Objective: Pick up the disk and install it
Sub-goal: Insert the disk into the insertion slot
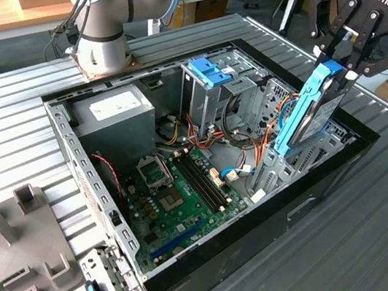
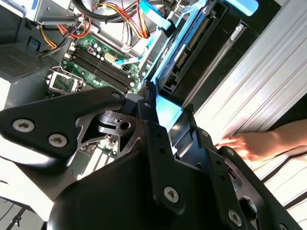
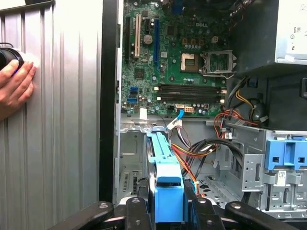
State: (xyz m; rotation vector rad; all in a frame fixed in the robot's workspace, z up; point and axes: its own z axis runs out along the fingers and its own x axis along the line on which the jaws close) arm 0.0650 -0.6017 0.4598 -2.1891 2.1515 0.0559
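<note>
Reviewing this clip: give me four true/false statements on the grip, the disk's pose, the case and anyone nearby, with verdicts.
1. The hand is clamped on the disk. True.
2. The disk lies flat on the table outside the case. False: it is held steeply tilted, with its lower end at the metal bay inside the case, on the exterior view's right.
3. A person's hand rests on the ribbed table beside the case. True, in both wrist views.
4. The case is closed by a side panel. False: it lies open, with the motherboard exposed.
</note>
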